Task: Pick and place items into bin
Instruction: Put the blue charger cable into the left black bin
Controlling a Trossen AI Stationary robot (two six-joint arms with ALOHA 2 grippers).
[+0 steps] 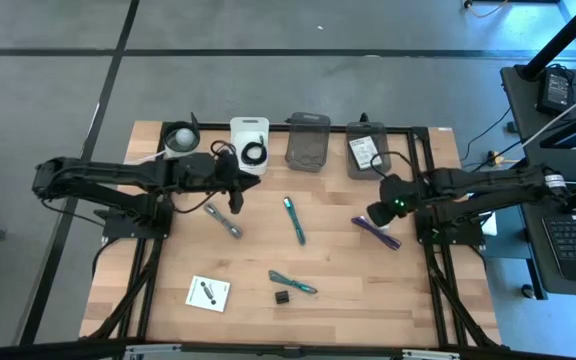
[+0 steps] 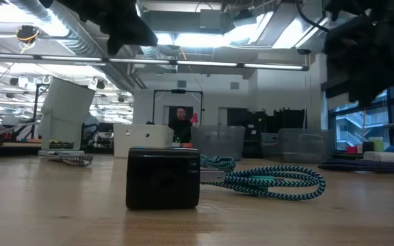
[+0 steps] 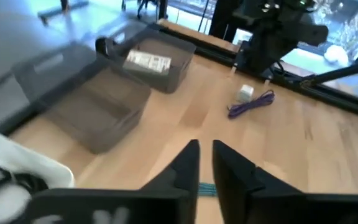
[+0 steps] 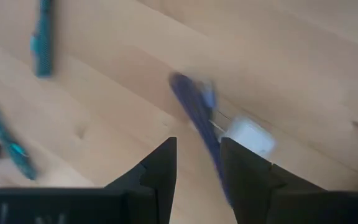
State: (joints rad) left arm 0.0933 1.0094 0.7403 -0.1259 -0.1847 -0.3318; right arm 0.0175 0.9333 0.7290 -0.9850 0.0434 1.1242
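No legible writing on card or binned label. Left gripper slightly parted, empty. Right gripper parted over purple strip, beside white cube.

The table is light wood with a black frame. The bundled cable is teal, and the tie is teal with a dark braided pattern. The strip is purple, the cube white. The small block is black. The card is white with dark print. Both arms are dark.
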